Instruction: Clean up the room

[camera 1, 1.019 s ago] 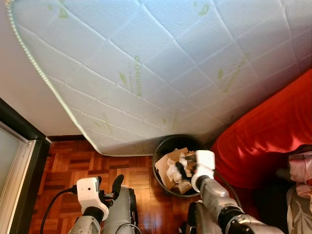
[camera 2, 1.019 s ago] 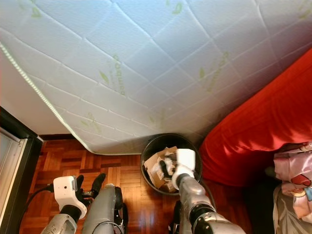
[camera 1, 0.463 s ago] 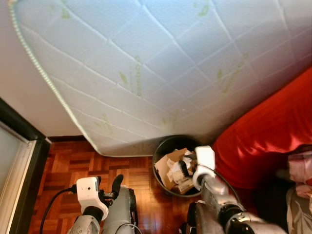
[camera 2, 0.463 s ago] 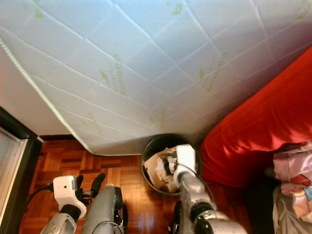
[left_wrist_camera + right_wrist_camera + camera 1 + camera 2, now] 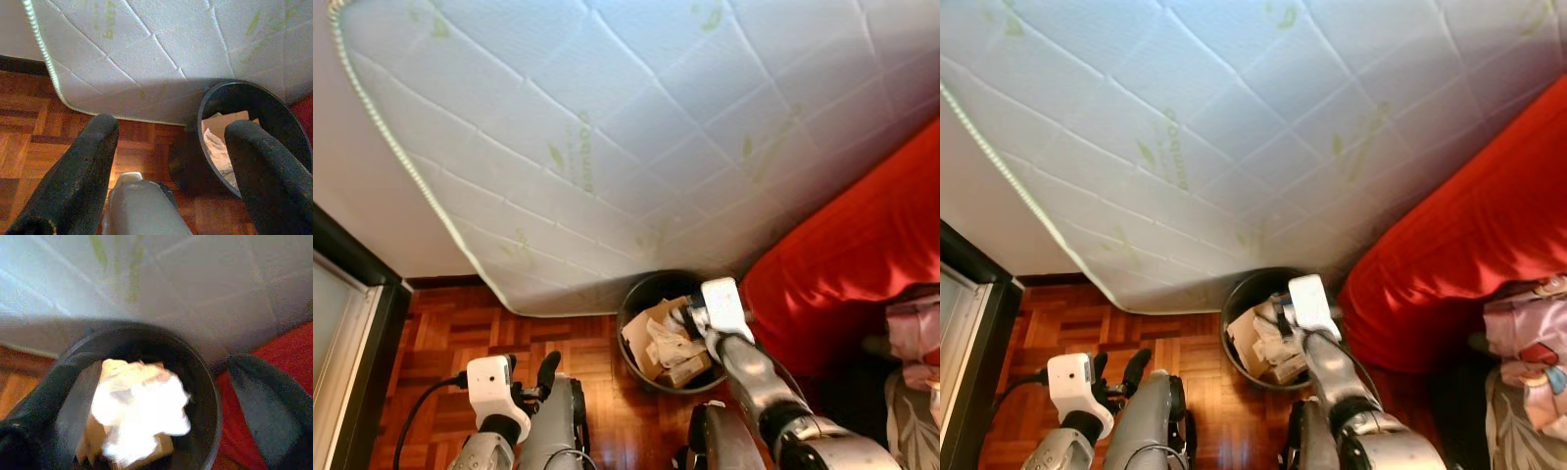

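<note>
Right gripper [image 5: 161, 396] over the black bin [image 5: 641, 294], fingers spread apart, nothing between them. Directly below it: crumpled white paper [image 5: 142, 406] on cardboard scraps [image 5: 651, 328] inside the bin. Bin stands on parquet floor [image 5: 470, 323]. Beyond the gripper, a white quilted mattress [image 5: 636, 127] leans over the bin's far rim. Red bedding [image 5: 842, 264] crowds its right side. Left gripper [image 5: 168, 161] low, back from the bin, fingers wide apart.

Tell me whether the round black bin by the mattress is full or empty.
Partly full: the round black bin holds crumpled white paper and cardboard scraps well below its rim.
</note>
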`<state>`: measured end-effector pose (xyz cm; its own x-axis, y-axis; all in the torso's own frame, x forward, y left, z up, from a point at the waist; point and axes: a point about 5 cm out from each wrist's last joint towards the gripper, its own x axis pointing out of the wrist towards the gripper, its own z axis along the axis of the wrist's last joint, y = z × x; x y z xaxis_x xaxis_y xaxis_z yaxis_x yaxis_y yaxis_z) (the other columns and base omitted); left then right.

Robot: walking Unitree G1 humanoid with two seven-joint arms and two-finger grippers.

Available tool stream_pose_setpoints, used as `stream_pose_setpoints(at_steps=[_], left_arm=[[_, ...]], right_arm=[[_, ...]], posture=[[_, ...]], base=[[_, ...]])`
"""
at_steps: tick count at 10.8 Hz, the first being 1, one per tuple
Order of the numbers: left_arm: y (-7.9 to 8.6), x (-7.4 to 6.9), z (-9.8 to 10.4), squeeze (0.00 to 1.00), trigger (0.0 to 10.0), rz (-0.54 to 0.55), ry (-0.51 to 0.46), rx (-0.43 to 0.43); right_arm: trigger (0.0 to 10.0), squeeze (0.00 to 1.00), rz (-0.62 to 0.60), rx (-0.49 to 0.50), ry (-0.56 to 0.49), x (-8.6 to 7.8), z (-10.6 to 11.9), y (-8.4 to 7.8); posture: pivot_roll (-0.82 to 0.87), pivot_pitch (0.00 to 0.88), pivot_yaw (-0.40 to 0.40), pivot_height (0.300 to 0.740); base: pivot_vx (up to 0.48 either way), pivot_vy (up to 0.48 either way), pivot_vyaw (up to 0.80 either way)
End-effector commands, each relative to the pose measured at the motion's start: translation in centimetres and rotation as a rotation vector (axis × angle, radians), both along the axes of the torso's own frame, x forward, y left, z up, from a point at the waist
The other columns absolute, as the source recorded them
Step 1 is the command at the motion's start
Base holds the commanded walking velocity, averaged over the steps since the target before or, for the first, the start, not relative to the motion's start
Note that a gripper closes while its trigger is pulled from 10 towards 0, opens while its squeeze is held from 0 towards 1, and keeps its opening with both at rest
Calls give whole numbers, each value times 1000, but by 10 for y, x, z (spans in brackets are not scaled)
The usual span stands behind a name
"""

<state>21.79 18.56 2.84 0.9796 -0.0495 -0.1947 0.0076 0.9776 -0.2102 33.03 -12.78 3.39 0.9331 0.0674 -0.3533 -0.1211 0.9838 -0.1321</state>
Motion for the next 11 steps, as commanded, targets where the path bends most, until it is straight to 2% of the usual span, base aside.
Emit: stream_pose_setpoints(at_steps=[1, 2, 3, 4, 5, 6, 7, 9, 11], left_arm=[[2, -5, -6, 0, 10000, 17, 24, -21], [2, -5, -6, 0, 10000, 20, 24, -20], [2, -5, -6, 0, 10000, 19, 26, -19], [2, -5, -7, 0, 10000, 19, 27, -19], [2, -4, -6, 0, 10000, 20, 25, -20], [3, -3, -6, 0, 10000, 22, 25, -19], [3, -2, -7, 0, 10000, 20, 27, -19], [3, 1, -9, 0, 10000, 22, 32, -21], [5, 8, -19, 0, 10000, 27, 64, -21]], right_arm=[[10000, 0, -37, 25, 6, -2, -3, -4], [10000, 0, -94, 7, 46, -6, -9, -11], [10000, 0, -134, 93, 201, -17, -27, -12], [10000, 0, -177, 108, 311, -31, -42, -14], [10000, 0, -180, 144, 228, -22, -31, -13], [10000, 0, -152, 170, 93, -6, -11, -8], [10000, 0, -129, 215, 57, -1, -4, -5], [10000, 0, -112, 267, 46, -5, -8, -8], [10000, 0, -182, 269, 118, -31, -35, -31]], posture=[[198, 243, -44, 622], [197, 245, -44, 622], [193, 246, -44, 622], [199, 247, -46, 622], [202, 253, -43, 622], [194, 254, -41, 622], [192, 250, -40, 622], [181, 235, -45, 627], [169, 194, -48, 662]], base=[[0, 0, 0], [0, 0, 0], [0, 0, 0], [0, 0, 0], [0, 0, 0], [0, 0, 0], [0, 0, 0], [0, 0, 0], [0, 0, 0]])
